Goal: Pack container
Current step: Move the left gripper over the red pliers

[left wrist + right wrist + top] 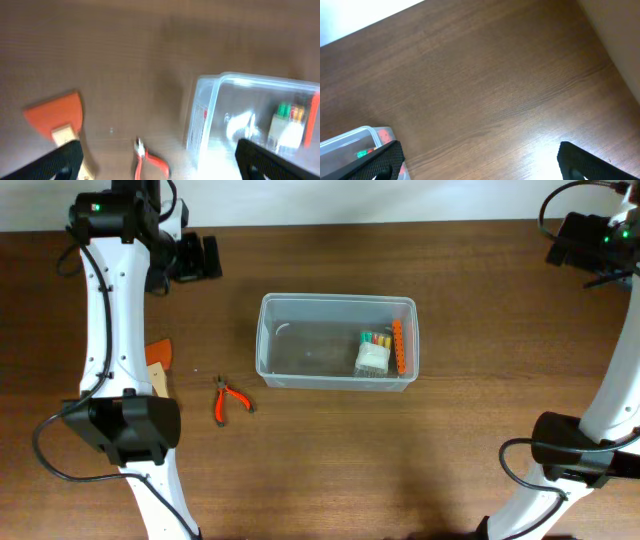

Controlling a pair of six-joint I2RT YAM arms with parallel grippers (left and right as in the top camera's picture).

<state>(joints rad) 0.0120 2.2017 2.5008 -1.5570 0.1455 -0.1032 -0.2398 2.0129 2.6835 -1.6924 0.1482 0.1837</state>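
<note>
Overhead, the container [300,345] sits central on the worktop [450,460], already holding 2 items: a pack [372,356] and an orange strip [399,345]. Pliers [228,400] and what looks like an orange scraper [158,358], partly hidden by the left arm [105,330], lie outside, unpacked. Empty, the left tool [160,159] and right tool [485,160] both stand spread wide, so packing seems about half done.

Overhead looks straight down on the container [337,298]; both wrist views, raised and angled, catch its opposite ends.
</note>
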